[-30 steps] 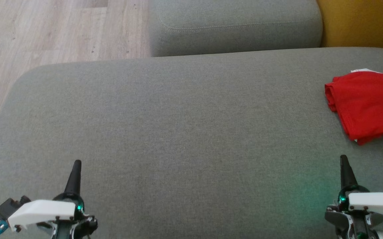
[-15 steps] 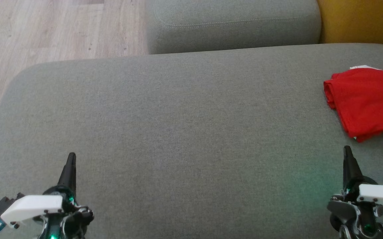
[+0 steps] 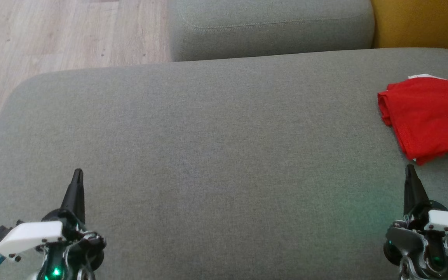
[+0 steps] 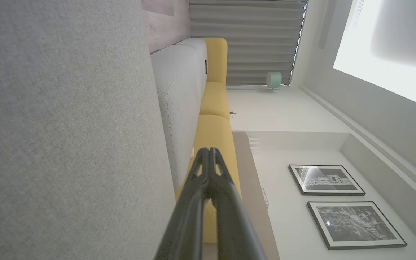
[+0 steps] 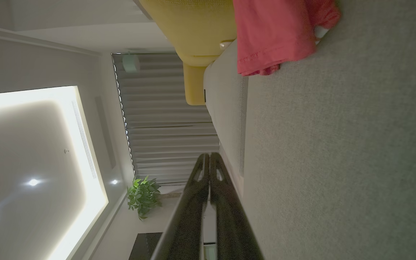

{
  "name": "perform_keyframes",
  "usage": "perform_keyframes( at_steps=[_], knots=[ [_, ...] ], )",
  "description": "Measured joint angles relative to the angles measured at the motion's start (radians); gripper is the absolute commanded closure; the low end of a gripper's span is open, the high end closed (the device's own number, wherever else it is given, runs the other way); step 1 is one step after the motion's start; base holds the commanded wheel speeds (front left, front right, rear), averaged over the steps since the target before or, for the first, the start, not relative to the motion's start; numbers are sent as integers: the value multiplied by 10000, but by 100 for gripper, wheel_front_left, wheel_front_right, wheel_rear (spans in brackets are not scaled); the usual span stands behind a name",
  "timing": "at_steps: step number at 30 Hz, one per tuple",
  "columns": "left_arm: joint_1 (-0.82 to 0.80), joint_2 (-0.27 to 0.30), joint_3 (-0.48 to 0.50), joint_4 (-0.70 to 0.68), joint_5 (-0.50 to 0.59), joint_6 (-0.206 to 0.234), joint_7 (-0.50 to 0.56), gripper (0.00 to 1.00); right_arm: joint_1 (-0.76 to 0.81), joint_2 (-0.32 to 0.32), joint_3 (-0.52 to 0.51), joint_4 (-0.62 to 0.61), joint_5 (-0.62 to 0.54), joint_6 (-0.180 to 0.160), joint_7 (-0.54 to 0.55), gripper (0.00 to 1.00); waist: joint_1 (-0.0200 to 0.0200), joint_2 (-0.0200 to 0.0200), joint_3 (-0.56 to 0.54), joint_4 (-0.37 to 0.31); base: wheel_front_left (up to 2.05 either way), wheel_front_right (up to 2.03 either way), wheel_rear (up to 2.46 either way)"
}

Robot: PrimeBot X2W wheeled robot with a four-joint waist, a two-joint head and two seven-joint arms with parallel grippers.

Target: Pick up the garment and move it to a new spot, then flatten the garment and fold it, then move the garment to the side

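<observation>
1 garment, prob. folded, 2 shut: L gripper, R gripper

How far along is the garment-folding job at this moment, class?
Done, it seems: the red garment lies folded at the right edge of the grey cushion. In hand: nothing; the left hand and right hand are shut and empty, off the cloth. Left: apparently nothing.

On the cushion we see the garment far right, left gripper and right gripper over the cushion's near side.
</observation>
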Motion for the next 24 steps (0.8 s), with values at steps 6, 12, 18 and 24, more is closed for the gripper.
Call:
perform_keyframes(
  at_steps=[6,12,18,24],
  knots=[
    [0,-21,12,0,0,0,42,100,-1,2,-10,0,0,0,6,100,0,0,-1,1,0,0,0],
    [0,-31,33,0,2,0,44,100,-1,2,-17,0,0,0,8,100,0,0,-1,1,0,0,0],
    [0,-40,46,0,2,0,46,100,-1,2,-27,0,-2,0,10,100,0,0,-1,1,0,0,0],
    [0,-46,56,2,17,-2,86,100,-1,2,-38,0,-2,0,10,100,0,0,-1,1,0,0,0]
  ],
)
